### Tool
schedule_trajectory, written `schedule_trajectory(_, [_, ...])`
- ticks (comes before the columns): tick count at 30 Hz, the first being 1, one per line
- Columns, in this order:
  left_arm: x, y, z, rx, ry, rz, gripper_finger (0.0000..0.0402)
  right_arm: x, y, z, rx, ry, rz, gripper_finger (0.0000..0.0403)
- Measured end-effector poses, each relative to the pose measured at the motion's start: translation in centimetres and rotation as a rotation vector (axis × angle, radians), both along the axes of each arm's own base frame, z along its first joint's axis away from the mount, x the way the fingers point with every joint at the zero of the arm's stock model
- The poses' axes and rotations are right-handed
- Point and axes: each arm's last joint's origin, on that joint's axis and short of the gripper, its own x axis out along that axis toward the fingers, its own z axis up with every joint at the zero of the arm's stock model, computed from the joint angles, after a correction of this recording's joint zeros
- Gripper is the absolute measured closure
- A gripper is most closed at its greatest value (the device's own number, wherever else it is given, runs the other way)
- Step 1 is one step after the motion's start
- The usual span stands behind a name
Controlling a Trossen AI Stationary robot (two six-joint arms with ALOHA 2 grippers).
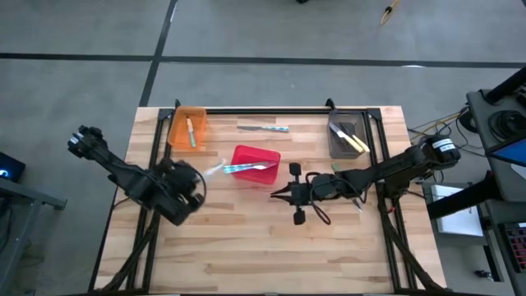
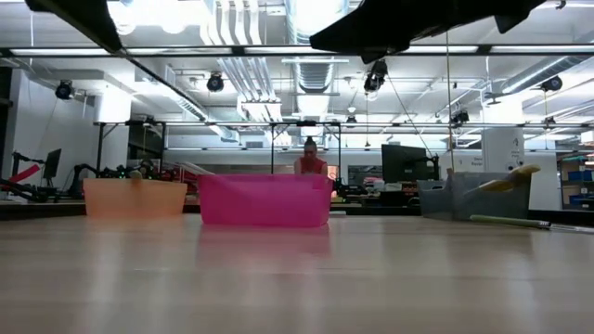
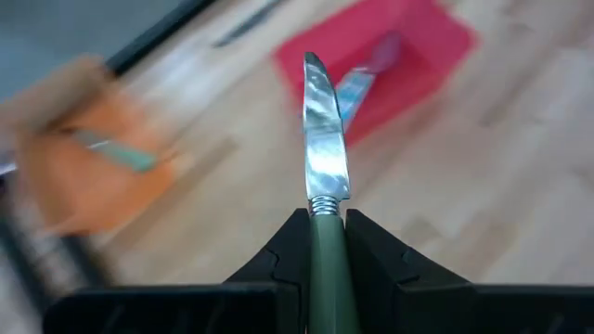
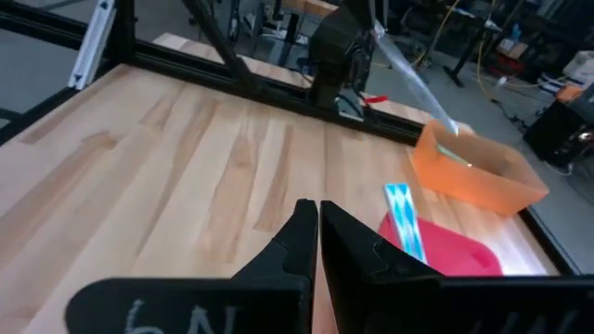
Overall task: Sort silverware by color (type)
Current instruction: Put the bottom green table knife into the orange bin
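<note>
Left claw [image 3: 327, 243] clamped on green-handled metal knife [image 3: 323, 139], held just beside the red plastic bin [image 1: 256, 162], right claw [image 4: 317, 223] together and empty; thin grip could let knife swivel, dropping into the wrong-color bin.

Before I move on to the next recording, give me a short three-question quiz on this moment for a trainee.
1. True or false: the left gripper is shut on a green-handled knife.
2. Which bin holds the yellow-handled utensils?
A. orange bin
B. red bin
C. grey bin
3. Fill in: the right gripper, over bare table right of the red bin, is shut and holds ____.

Key: 1 true; 2 C; 3 nothing.
</note>
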Motion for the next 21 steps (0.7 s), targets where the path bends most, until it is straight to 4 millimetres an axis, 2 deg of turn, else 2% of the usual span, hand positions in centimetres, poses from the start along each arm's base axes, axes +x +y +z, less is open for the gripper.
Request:
schedule_trajectory(4, [-0.8,1.3,1.3,-0.005,-0.002,0.073,0.0369,0.0,-0.6,0.4,-0.001,-0.013,-0.018,0.0394])
schedule_trajectory(7, [-1.2,2.7,1.6,-0.015,-0.023,0.122,0.0369,-0.1,-1.1,0.7,0.017,-0.025,-0.038,0.0394])
schedule_trajectory(15, [-1.5,6.7,0.5,0.074,0.013,0.327,0.0369,-0.2,-2.4,1.3,0.016,-0.042,-0.076,0.0394])
schedule_trajectory(21, [-1.4,10.4,-0.7,0.143,0.087,0.509,0.0369,-0.1,-4.3,1.5,-0.016,-0.044,-0.131,0.0394])
